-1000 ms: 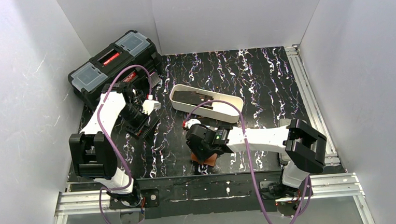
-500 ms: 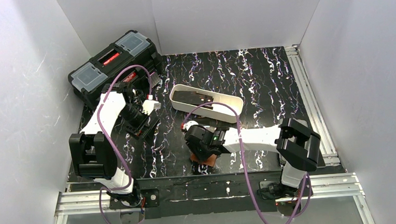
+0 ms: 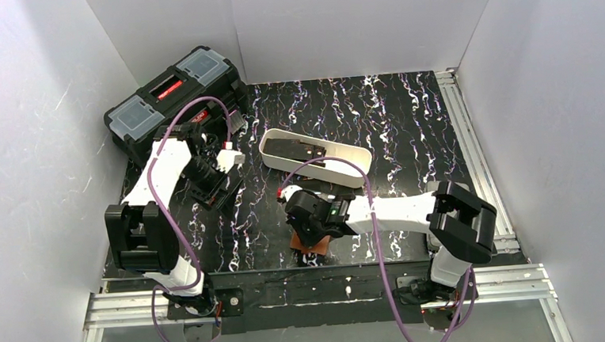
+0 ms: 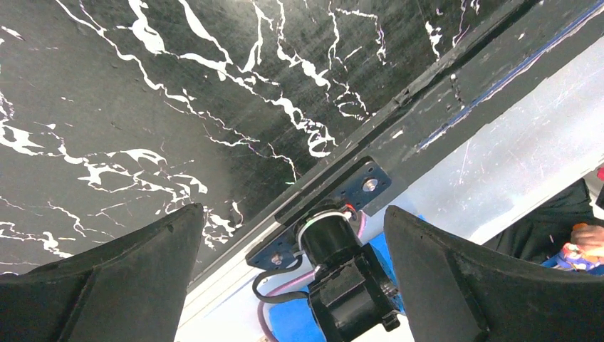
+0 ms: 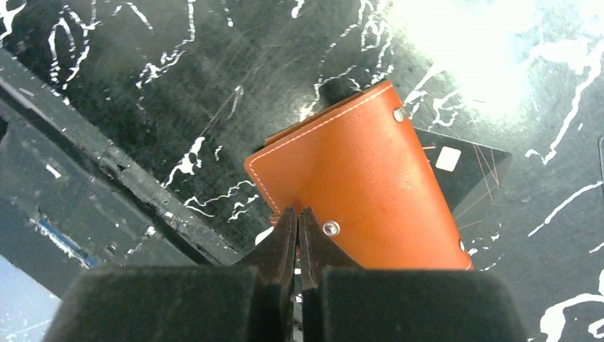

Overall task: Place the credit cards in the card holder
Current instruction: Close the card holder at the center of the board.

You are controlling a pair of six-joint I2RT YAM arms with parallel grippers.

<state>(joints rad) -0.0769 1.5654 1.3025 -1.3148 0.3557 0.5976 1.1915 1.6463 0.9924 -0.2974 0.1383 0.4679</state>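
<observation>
The brown leather card holder [image 5: 363, 178] lies near the table's front edge [image 3: 312, 254], its cover slanting up toward the right wrist camera. My right gripper [image 5: 298, 214] is shut, pinching the near edge of that cover beside a snap stud. A dark credit card [image 5: 474, 171] with a pale chip sticks out from under the holder's far side. A long black object lies in the white tray [image 3: 347, 176]. My left gripper [image 4: 292, 214] is wide open with nothing in it, hovering over the left of the table [image 3: 220, 193].
A big black toolbox [image 3: 172, 96] stands at the back left. The long white tray sits just behind my right gripper [image 3: 307, 230]. The left arm's base and cable [image 4: 342, 263] show between the left fingers. White walls close in three sides.
My right gripper has gone from half open to shut at the card holder's near edge. More of the brown cover now shows under it in the top view. The left arm has barely moved.
</observation>
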